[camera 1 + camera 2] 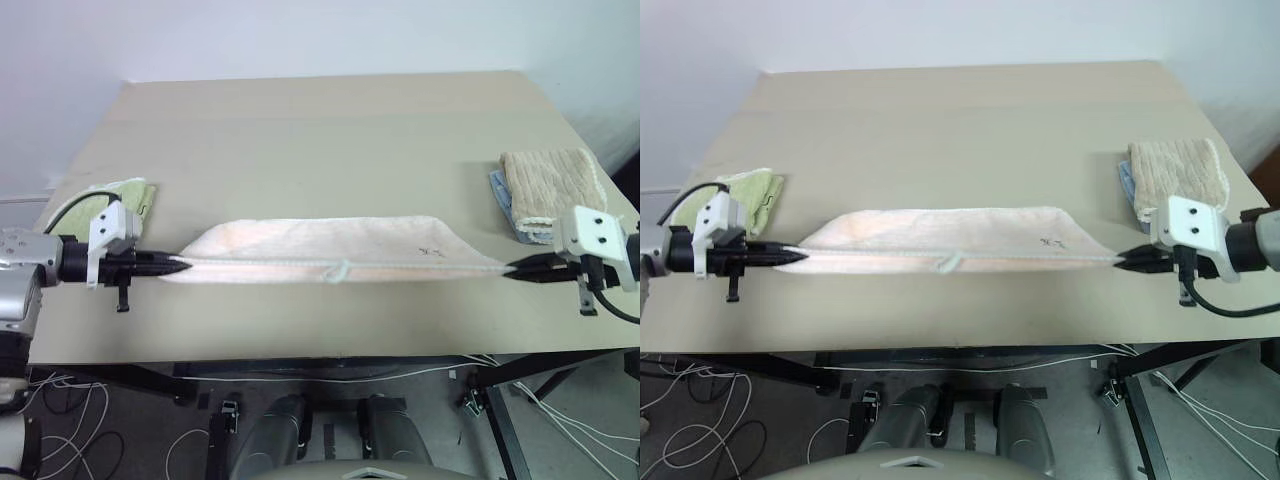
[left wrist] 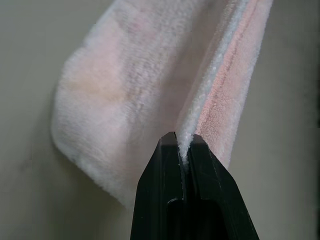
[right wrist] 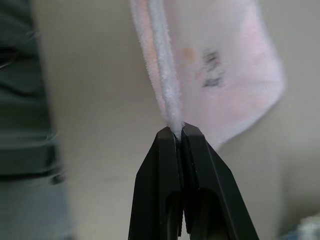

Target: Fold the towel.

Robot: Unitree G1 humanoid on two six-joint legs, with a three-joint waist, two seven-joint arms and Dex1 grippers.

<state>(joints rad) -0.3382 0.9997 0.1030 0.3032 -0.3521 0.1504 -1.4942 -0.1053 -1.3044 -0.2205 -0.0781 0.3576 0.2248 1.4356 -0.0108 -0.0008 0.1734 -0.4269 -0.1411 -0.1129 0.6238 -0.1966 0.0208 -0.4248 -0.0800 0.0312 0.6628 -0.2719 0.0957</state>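
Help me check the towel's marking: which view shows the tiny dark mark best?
The right wrist view: the dark mark on the towel looms large just past the right gripper. Both eye views show it as a small speck near the towel's right end; the left wrist view shows plain pink cloth.

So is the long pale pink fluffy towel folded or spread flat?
Folded in half lengthwise. The pale pink terry towel shows two layers meeting at its whitish edge, pinched by the left gripper and right gripper.

Four towels, one pink (image 1: 320, 245), one green (image 1: 125, 198), one beige (image 1: 548, 180), one blue, two tools, one table (image 1: 330, 130)
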